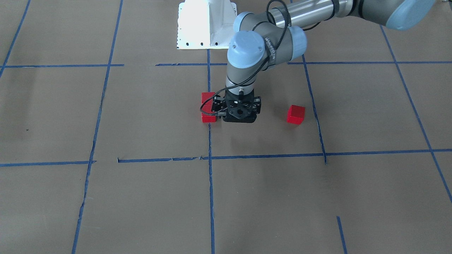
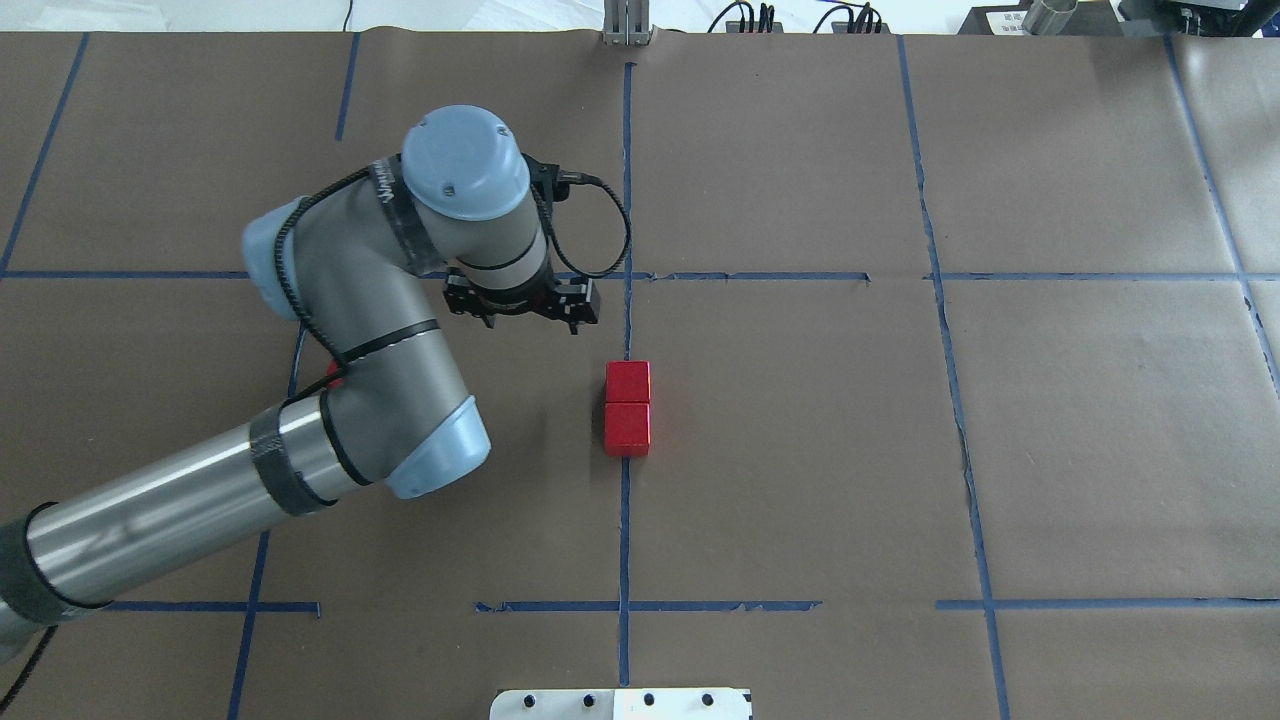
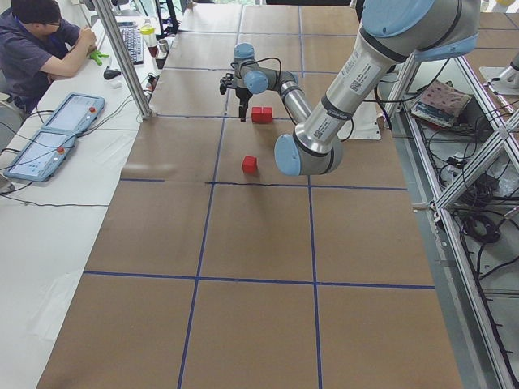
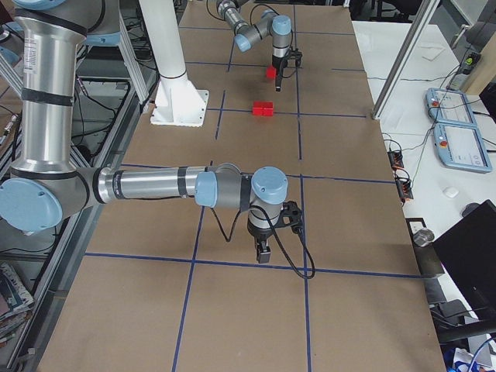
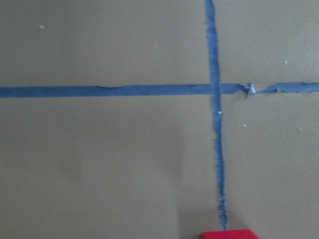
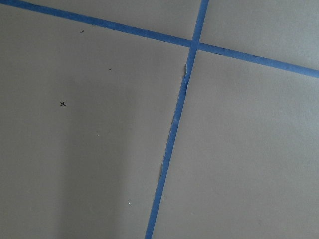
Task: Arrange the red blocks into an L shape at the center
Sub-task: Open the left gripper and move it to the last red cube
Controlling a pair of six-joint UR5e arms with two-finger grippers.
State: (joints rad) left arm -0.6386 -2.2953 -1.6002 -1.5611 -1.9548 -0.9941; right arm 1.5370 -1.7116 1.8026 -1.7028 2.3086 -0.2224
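Two red blocks (image 2: 627,382) (image 2: 627,428) lie touching in a short row on the long blue tape line at the center (image 2: 700,420). In the front view they (image 1: 208,97) (image 1: 208,119) are partly covered by my left gripper (image 1: 240,113). The third red block (image 1: 296,114) sits apart on the robot's left side; in the overhead view only a sliver (image 2: 334,372) shows behind my arm. My left gripper (image 2: 520,303) points down beside the pair, its fingers open. The left wrist view catches one block's edge (image 5: 230,234). My right gripper (image 4: 263,252) hangs far off over bare paper; I cannot tell its state.
The white base plate (image 1: 206,24) stands at the table's robot side. A person (image 3: 36,40) sits at a side desk with control pendants (image 3: 57,134). Cables and frame posts (image 4: 167,54) line the table's edges. Blue tape (image 6: 172,134) marks a grid on the paper.
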